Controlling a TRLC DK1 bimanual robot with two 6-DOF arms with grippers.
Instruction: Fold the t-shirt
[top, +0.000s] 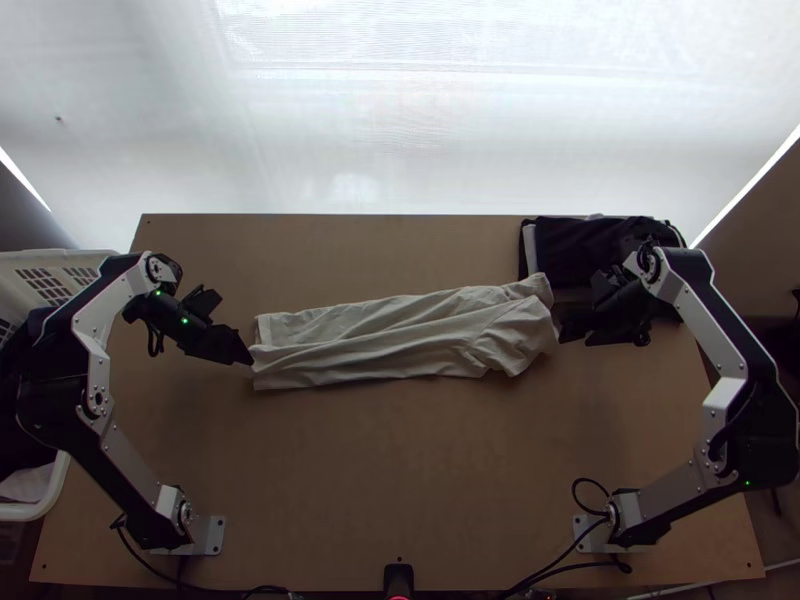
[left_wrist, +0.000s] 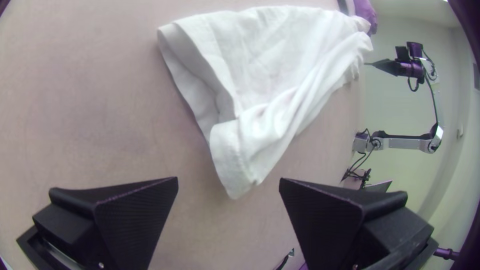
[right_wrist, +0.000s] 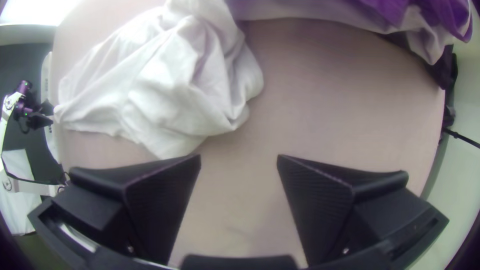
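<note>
Off-white t-shirt (top: 400, 338) lies across the middle of the wooden table (top: 400, 470) as a long, narrow, wrinkled strip. Its end by the left arm shows two layers parted at the edge; the end by the right arm is bunched and more rumpled.

Left gripper (top: 234, 328): I read its fingers as wide apart, with nothing clamped. In the left wrist view a corner of the shirt points toward the gap between them. Right gripper (top: 580, 308): fingers also wide apart, nothing between them, near the bunched end. I cannot tell from the top view whether either gripper touches the fabric.

Surroundings: dark cloth pile (top: 575, 250) with pale parts at the table's far right corner; white basket (top: 60, 258) beside the table on the left.
</note>
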